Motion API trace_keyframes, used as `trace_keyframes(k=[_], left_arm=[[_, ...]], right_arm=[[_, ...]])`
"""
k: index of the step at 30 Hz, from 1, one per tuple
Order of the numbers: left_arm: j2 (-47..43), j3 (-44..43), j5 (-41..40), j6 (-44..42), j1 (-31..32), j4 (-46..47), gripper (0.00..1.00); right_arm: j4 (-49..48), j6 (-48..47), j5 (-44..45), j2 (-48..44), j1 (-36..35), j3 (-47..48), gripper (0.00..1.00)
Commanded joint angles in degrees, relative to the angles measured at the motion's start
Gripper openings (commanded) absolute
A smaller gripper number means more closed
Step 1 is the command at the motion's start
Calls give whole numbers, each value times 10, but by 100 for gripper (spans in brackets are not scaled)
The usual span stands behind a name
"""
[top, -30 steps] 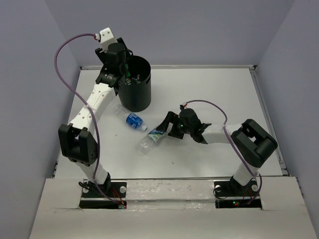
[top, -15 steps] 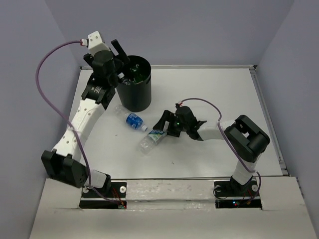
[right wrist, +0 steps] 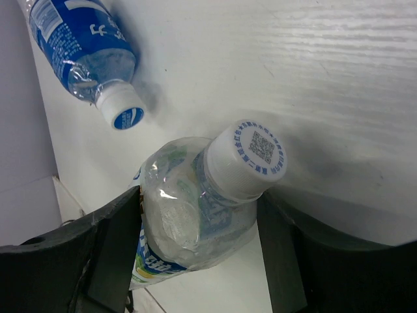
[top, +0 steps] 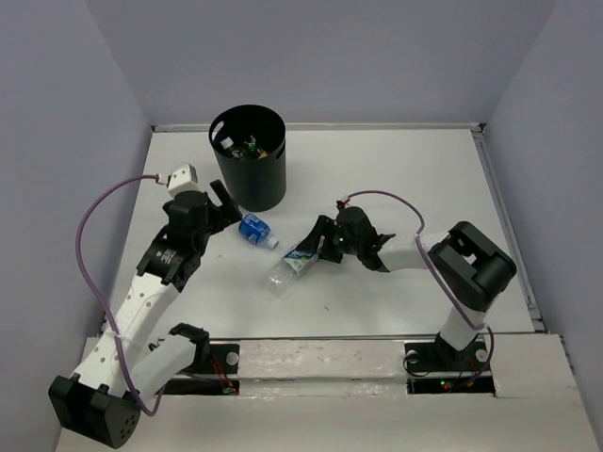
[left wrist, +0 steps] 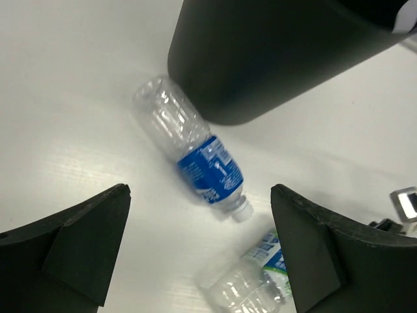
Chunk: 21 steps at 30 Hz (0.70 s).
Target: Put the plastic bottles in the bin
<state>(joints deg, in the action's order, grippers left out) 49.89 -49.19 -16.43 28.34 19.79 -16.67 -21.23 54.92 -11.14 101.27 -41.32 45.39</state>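
One apiece: clamps the right gripper (right wrist: 202, 242) onto both sides of the crumpled green-and-white-labelled bottle (right wrist: 189, 225) lying on the table (top: 396, 169), holds the left gripper (left wrist: 202, 246) wide open and empty above the blue-labelled bottle (left wrist: 210, 171) lying just beside the bin (left wrist: 273, 59).

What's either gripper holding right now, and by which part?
The right gripper clamps the white-labelled bottle at its shoulder, just below the cap. The left gripper is open and holds nothing.

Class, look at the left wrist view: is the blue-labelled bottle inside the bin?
No, the blue-labelled bottle lies on its side on the table, outside the bin.
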Motion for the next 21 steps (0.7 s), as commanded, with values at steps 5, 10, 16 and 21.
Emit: trace_keyframes(k=[5,10,16,21], left_arm=[[-38,101,37,57,1,1,99],[1,110,62,71,1,40,99],[-6,145,56,115,0,84,99],[-8,158,11,134,-6,84,99]], right_arm=[[35,-83,28,-157,-3,-57,34],[115,-159,56,-263,-3,-19,34],[156,-268,167,-317,-3,136,34],[142,-370,239,-253,-3,290,34]])
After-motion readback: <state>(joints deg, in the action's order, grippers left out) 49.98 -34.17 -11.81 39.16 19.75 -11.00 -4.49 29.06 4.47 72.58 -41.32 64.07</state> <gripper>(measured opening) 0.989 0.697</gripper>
